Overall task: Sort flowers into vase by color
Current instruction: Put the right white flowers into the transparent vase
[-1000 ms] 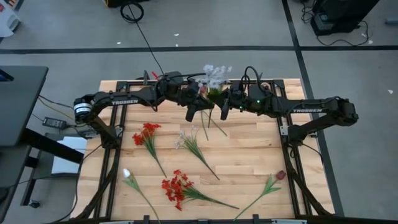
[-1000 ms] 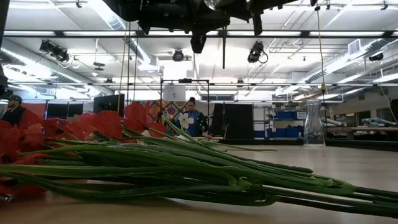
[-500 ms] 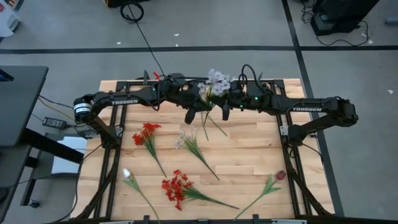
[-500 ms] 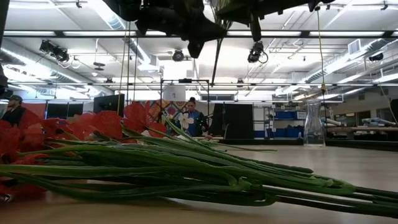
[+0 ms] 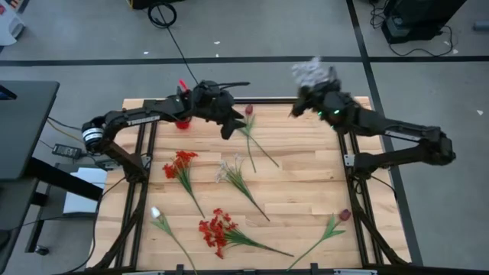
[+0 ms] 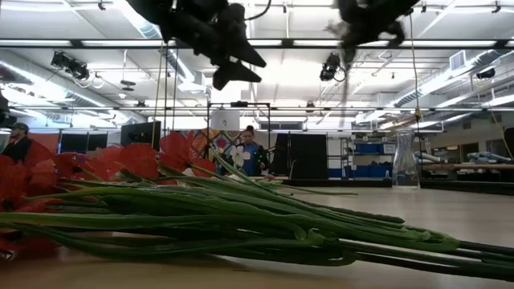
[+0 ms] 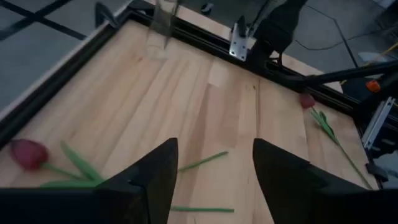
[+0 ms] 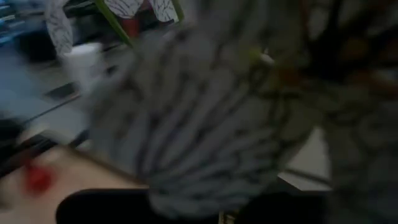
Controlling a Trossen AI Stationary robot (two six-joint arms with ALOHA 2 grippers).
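Note:
My left gripper (image 5: 228, 126) (image 7: 214, 180) hangs open above the far middle of the table, nothing between its fingers. Just to its right a maroon tulip (image 5: 247, 111) (image 7: 28, 153) lies flat on the wood, its stem (image 5: 263, 149) running toward the near right. My right gripper (image 5: 302, 103) is raised over the far right of the table, shut on a pale whitish sprig (image 5: 313, 72) (image 6: 347, 30). On the table lie two red clusters (image 5: 180, 162) (image 5: 216, 229), another whitish sprig (image 5: 231, 172), a white tulip (image 5: 157, 215) and a second maroon tulip (image 5: 344, 215). A clear glass vase (image 7: 163, 25) (image 6: 405, 159) stands near the far edge. My right gripper is shut on the pale whitish sprig. Its blurred flower heads (image 8: 205, 106) fill the wrist view and hide where the fingers meet it. In the low view the thin stem (image 6: 345, 72) hangs below the gripper, well clear of the table.
Black frame rails (image 5: 145, 176) (image 5: 359, 191) run along the left and right sides of the wooden table. A small red object (image 5: 182, 122) sits under the left arm at the far left. Bare wood (image 5: 306, 183) lies in the middle right. People stand in the room beyond.
My left gripper has opened and drawn back toward the table's left; the maroon tulip at the centre still lies on the table. My right gripper has swung toward the far right edge, carrying the pale sprig with it.

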